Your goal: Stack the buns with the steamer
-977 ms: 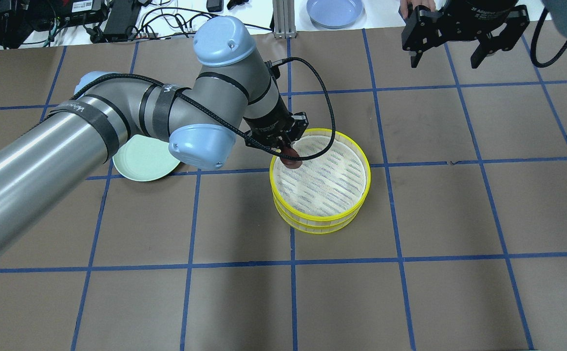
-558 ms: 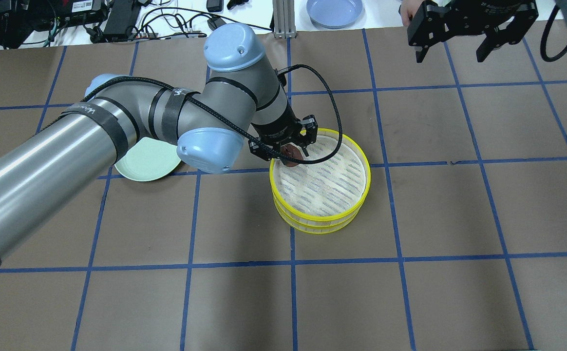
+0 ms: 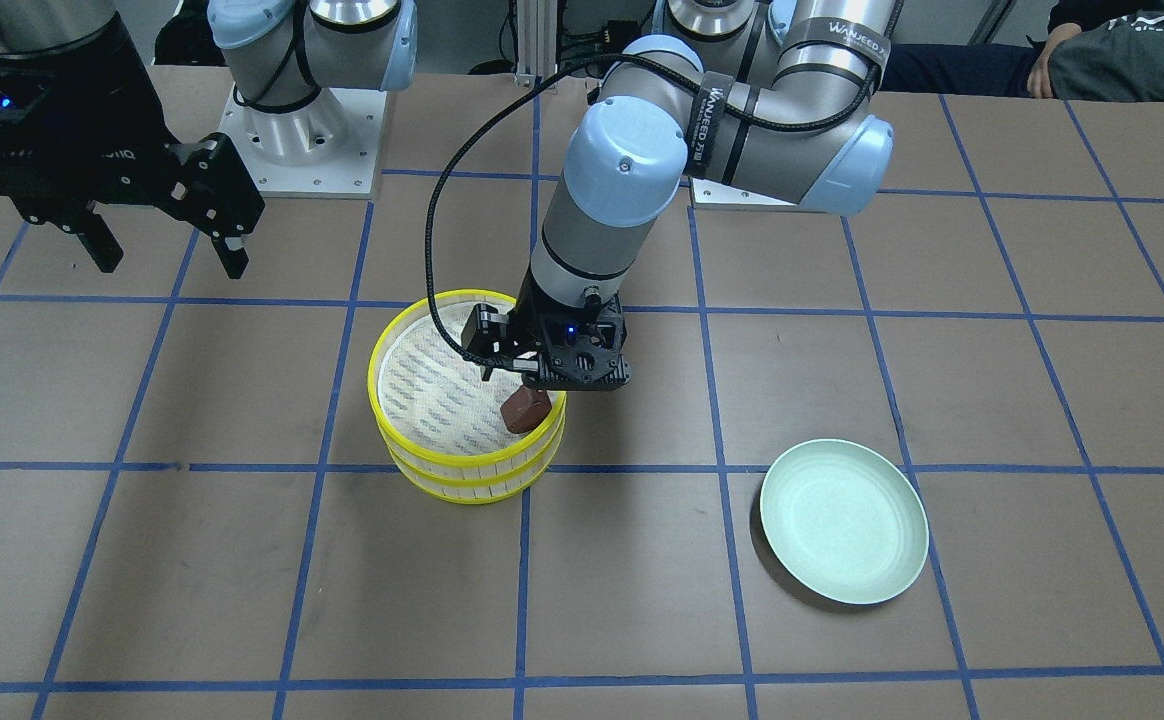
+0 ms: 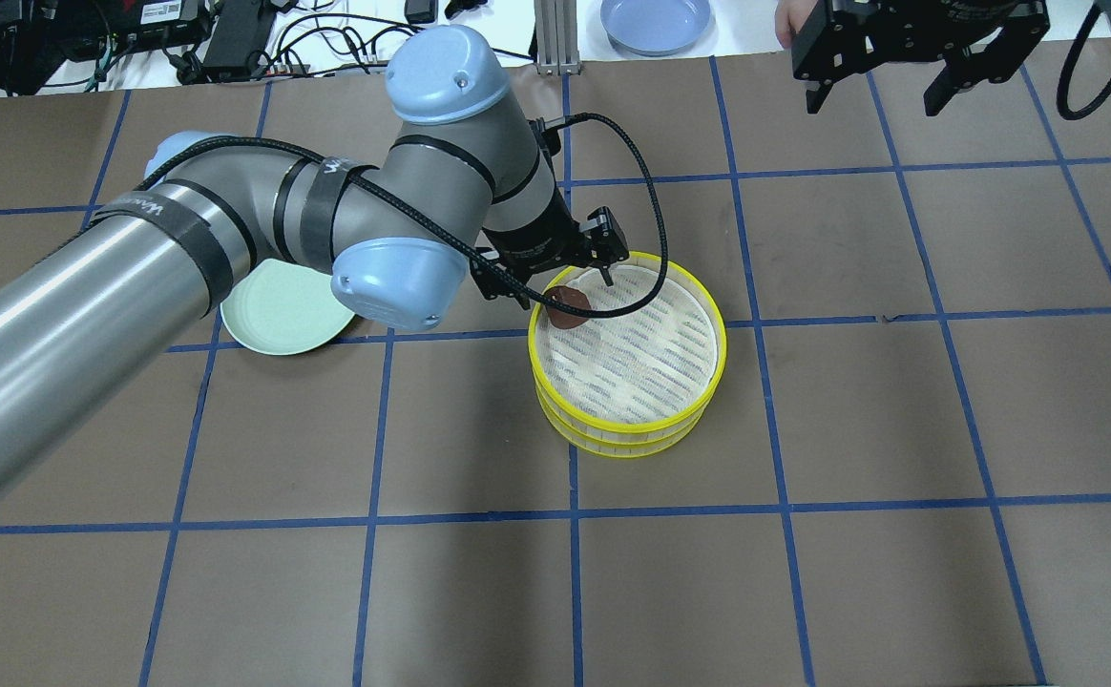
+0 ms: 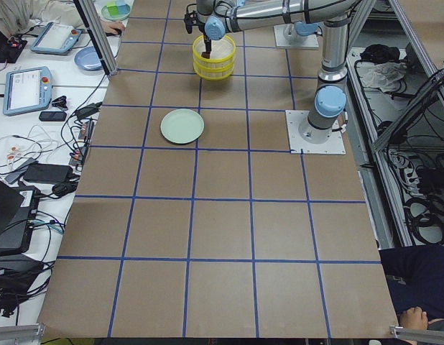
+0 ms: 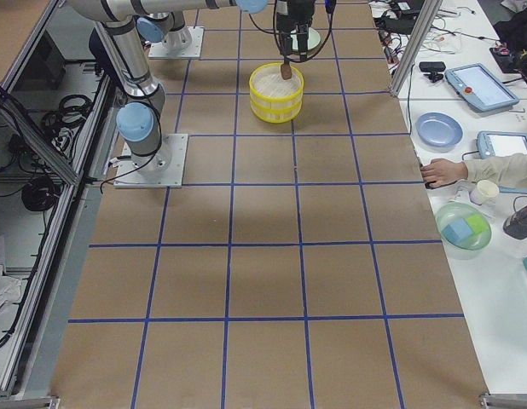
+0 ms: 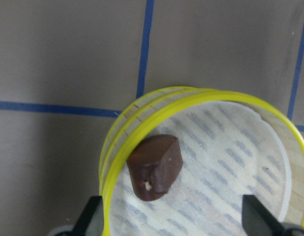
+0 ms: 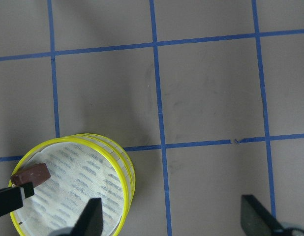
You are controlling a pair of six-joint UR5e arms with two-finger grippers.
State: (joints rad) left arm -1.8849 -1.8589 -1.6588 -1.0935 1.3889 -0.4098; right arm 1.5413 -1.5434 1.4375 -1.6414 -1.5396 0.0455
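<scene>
The dark reddish-brown bun [image 4: 567, 307] lies on the white liner of the top tier of the yellow steamer [image 4: 720, 363], just inside its left rim. It also shows in the front view [image 3: 525, 410] and the left wrist view [image 7: 156, 166]. My left gripper [image 4: 563, 284] is open just above the bun, one finger on each side, not touching it. The steamer [image 3: 382, 425] is two tiers stacked. The cream-white bun is hidden. My right gripper [image 4: 875, 91] is open and empty, high over the table's far right.
A pale green round plate [image 4: 279, 320] lies empty to the left of the steamer, partly under my left arm; it also shows in the front view [image 3: 842, 520]. A blue plate [image 4: 656, 21] sits beyond the table's far edge. An operator's hand [image 4: 789, 24] shows near my right gripper.
My left gripper has opened, let go of the brown bun onto the steamer's liner, and drawn back slightly. My right gripper has moved a little farther away.
</scene>
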